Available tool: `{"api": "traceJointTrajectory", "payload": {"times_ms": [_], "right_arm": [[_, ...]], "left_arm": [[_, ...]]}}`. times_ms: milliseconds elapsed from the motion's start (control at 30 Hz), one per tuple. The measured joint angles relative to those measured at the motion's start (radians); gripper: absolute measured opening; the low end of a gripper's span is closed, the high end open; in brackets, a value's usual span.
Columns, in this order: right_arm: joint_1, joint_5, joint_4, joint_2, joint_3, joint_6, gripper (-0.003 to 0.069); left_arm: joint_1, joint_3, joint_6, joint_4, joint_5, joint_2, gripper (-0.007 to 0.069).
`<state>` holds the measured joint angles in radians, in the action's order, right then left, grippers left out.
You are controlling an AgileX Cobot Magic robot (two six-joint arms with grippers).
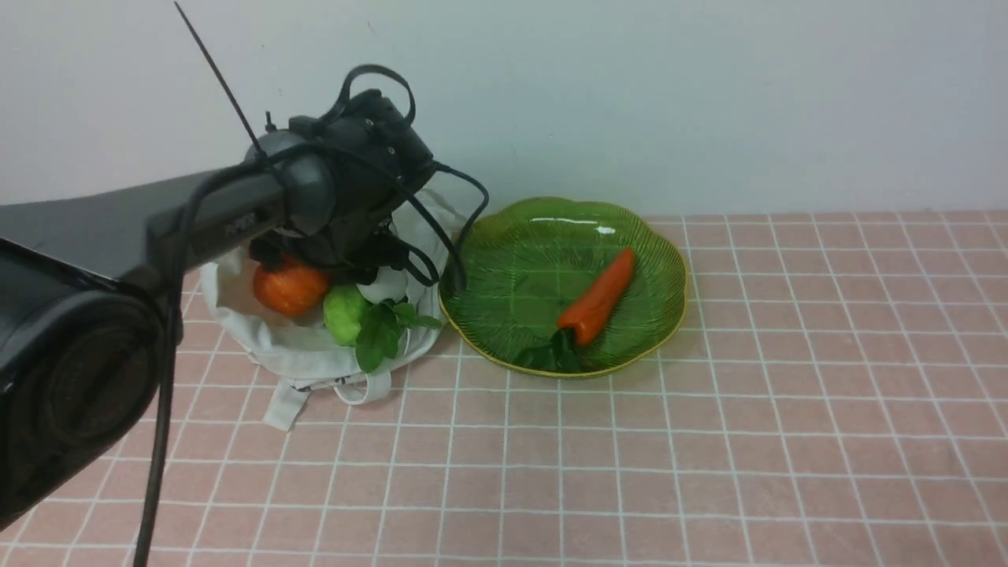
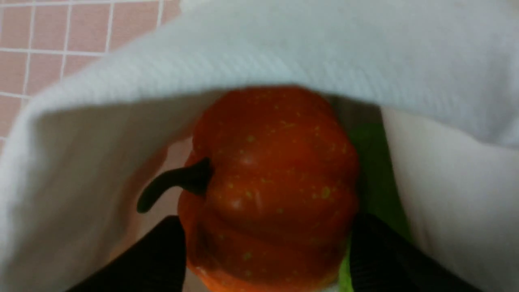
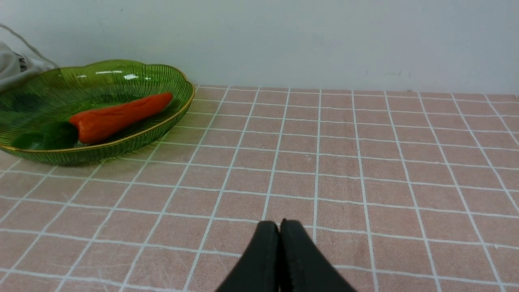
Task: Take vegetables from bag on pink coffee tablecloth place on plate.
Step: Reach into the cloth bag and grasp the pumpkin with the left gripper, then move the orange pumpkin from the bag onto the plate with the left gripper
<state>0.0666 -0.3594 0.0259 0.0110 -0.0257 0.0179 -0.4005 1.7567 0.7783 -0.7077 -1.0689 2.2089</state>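
Covering the surface beneath both claws, the pink coffee tablecloth (image 1: 709,441) is the widest thing here. The off-white cloth bag (image 1: 299,354) wraps around the left claw (image 2: 267,219), which is sunk in its open mouth, and a fold of fabric hangs just over the pumpkin. The green ribbed plate (image 1: 512,236) sits just to that claw's right, touching or nearly touching the bag.

Between the left claw's two black fingers (image 2: 162,255) sits the pumpkin (image 2: 275,174). It is inside the bag, deep orange with pale flecks, ribbed and glossy, and a curved dark stem points off to one side. The fingers lie at its opposite flanks, not yet closed on it as far as the wrist view shows. It looks like a light, stiff toy with a slick skin, so the hold belongs across the broad ribbed middle, not on the thin stem. The soft cloth draped above may drag on it as it rises.

An orange carrot (image 1: 600,298) with dark leaves lies in the plate. A lumpy light-green vegetable (image 1: 344,313) and some green leaves (image 1: 382,335) rest at the bag's mouth, just beside the left claw.

The right claw (image 3: 279,251) hangs over bare cloth well away from the bag, fingers together on nothing.
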Motion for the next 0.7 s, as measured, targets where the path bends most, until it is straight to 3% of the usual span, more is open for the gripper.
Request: {"api": "traceJointTrajectory", "payload": {"times_ms": [433, 700], "right_arm": [[0.0, 0.0, 0.0, 0.0, 0.0, 0.0, -0.0016], [0.0, 0.0, 0.0, 0.0, 0.0, 0.0, -0.0016]], "left_arm": [[-0.001, 0.004, 0.017, -0.096, 0.001, 0.045, 0.0421], [-0.001, 0.005, -0.099, -0.014, -0.007, 0.005, 0.0421]]}}
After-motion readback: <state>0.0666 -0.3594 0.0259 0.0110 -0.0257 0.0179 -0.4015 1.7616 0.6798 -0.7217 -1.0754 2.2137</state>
